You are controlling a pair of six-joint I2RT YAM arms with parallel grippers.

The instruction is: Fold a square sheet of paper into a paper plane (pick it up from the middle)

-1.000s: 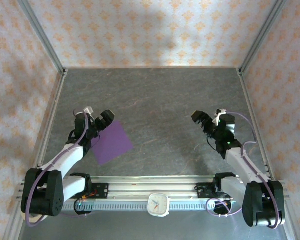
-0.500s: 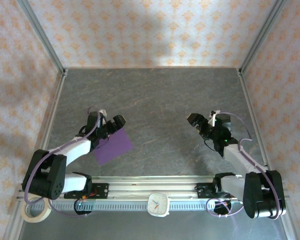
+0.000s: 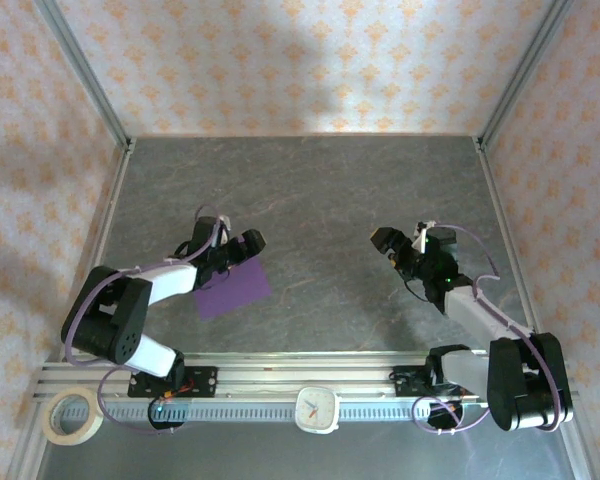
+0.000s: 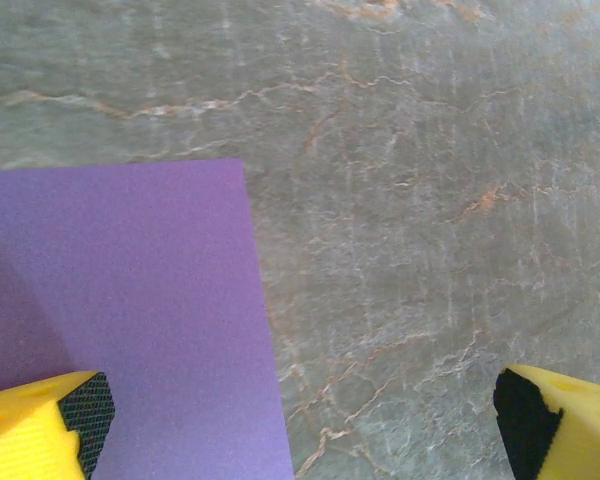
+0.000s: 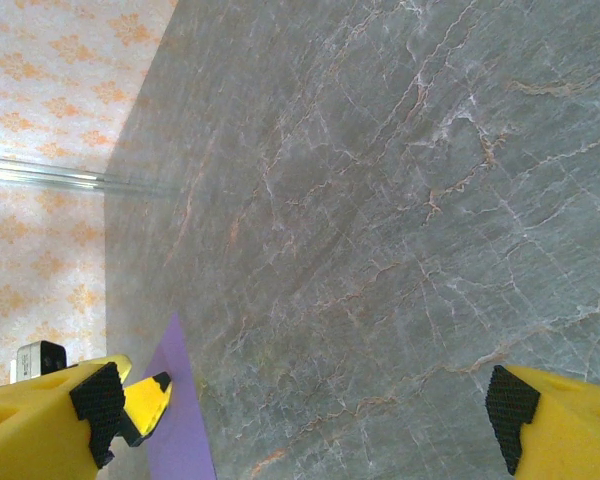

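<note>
The square sheet of paper point(image 3: 235, 290) is plain purple and lies flat on the grey marbled table point(image 3: 310, 200), at the near left. My left gripper point(image 3: 242, 248) hangs open over the sheet's far edge. In the left wrist view the sheet point(image 4: 130, 300) covers the lower left, and the left gripper point(image 4: 300, 412) straddles its edge: one fingertip point(image 4: 80, 410) over the paper, the other over bare table. My right gripper point(image 3: 390, 243) stands open above bare table at the right, well apart from the sheet. In the right wrist view the right gripper point(image 5: 302, 402) holds nothing, with a strip of the sheet point(image 5: 180, 435) far off.
A roll of tape point(image 3: 72, 417) lies at the near left corner, beside the left arm's base. A small white clock point(image 3: 317, 408) sits on the front rail between the two bases. Patterned walls with metal frame posts close in the table on three sides.
My left arm has swung right and stretched out low, bringing its gripper over the sheet's far edge and uncovering the tape roll. The right gripper has drifted slightly left. Both stay open.
</note>
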